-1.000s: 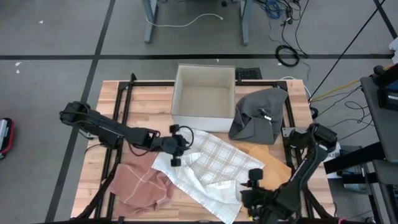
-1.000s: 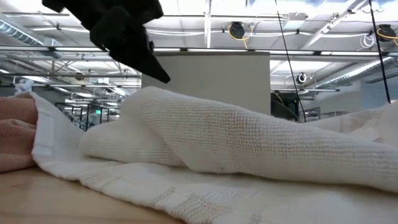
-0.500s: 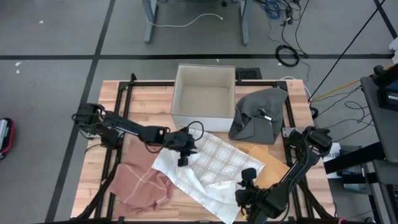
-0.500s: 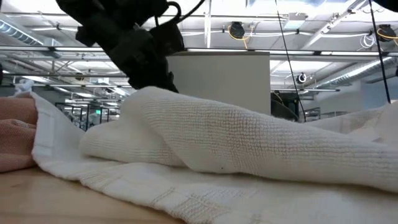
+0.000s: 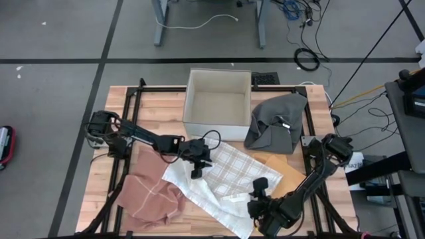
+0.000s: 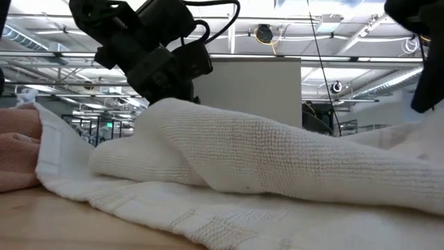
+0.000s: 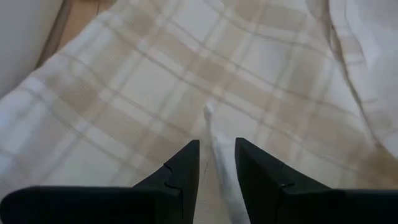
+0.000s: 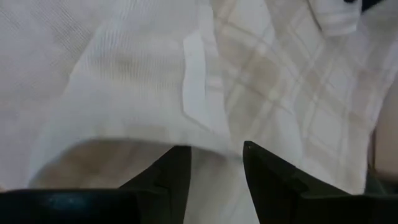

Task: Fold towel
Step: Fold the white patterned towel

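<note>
Cream and beige plaid cotton towel [image 5: 222, 182], crumpled and partly doubled over, lying slantwise across the lower centre of the high view on the pale wooden slatted tabletop [image 5: 159, 109]; a thick rolled fold filling the middle of the low view [image 6: 277, 160]. Left end effector [image 5: 196, 171] at frame centre in the high view, raised over the towel's upper-left edge; in the left wrist view, two dark fingers [image 7: 180, 171] slightly parted with a raised white ridge of towel between them, not closed on the towel. Right end effector [image 5: 260, 197] at the lower centre-right of the high view, over the towel's lower-right part; in the right wrist view, fingers [image 8: 171, 171] apart above a folded hem, pads astride cloth, grip on it not clear enough to tell. Salmon-pink terry cloth [image 5: 149, 192], bunched, at lower left of the high view, its edge touching the plaid towel. Dark grey crumpled cloth [image 5: 275, 123] at upper right of the tabletop. Open white rectangular cardboard box [image 5: 218, 105] at upper centre, just above the towel. Tan flat sheet [image 5: 285, 179] showing from under the towel's right edge.
</note>
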### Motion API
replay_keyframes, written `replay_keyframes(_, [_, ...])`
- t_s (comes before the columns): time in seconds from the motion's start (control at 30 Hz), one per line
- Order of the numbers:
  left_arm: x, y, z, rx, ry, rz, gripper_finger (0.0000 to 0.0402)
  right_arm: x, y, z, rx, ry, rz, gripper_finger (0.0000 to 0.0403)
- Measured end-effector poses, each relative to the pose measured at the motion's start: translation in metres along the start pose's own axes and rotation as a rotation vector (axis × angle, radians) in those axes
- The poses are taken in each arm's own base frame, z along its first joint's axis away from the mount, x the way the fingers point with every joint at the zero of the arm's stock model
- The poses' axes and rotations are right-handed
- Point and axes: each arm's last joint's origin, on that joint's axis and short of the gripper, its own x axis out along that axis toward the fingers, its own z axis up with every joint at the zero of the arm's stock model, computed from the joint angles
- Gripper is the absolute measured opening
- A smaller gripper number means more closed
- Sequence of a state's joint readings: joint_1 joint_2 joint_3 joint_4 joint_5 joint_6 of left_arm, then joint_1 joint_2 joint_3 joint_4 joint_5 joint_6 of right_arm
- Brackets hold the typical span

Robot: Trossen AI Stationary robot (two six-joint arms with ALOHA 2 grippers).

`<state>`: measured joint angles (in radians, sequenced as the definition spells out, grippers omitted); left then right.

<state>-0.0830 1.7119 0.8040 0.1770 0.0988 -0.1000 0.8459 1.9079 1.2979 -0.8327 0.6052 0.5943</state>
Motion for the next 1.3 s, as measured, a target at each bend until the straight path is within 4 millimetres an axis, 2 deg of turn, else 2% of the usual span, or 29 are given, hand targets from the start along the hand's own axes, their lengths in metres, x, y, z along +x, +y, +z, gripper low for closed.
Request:
replay_keyframes(0.13, [0.000,0.000,-0.001,0.004,0.009,0.010,0.0085,0.010,-0.005,0.001,-0.010,0.004,-0.003,0.0107])
replay_keyframes(0.33, [0.000,0.000,-0.002,0.048,0.024,0.010,0.0018,0.013,-0.008,-0.002,-0.039,0.026,-0.012,0.0012])
replay_keyframes(0.53, [0.000,-0.001,-0.003,0.094,0.028,0.039,0.0003,0.009,-0.009,0.000,-0.050,0.029,-0.020,0.0003])
replay_keyframes(0.73, [-0.013,-0.003,0.007,0.134,-0.011,0.088,0.0002,-0.013,-0.009,0.006,-0.105,0.001,-0.096,0.0002])
replay_keyframes(0.87, [-0.043,-0.012,0.024,0.164,-0.001,0.147,0.0001,-0.032,-0.007,0.010,-0.143,-0.017,-0.139,0.0001])
replay_keyframes(1.03, [-0.097,-0.040,0.038,0.212,0.009,0.231,0.0001,-0.055,-0.004,0.012,-0.202,-0.057,-0.188,0.0001])
replay_keyframes(1.17, [-0.142,-0.069,0.039,0.220,-0.058,0.341,0.0001,-0.078,-0.007,0.013,-0.261,-0.112,-0.295,0.0000])
replay_keyframes(1.3, [-0.177,-0.096,0.030,0.189,-0.186,0.492,0.0001,-0.103,-0.016,0.011,-0.293,-0.168,-0.424,0.0000])
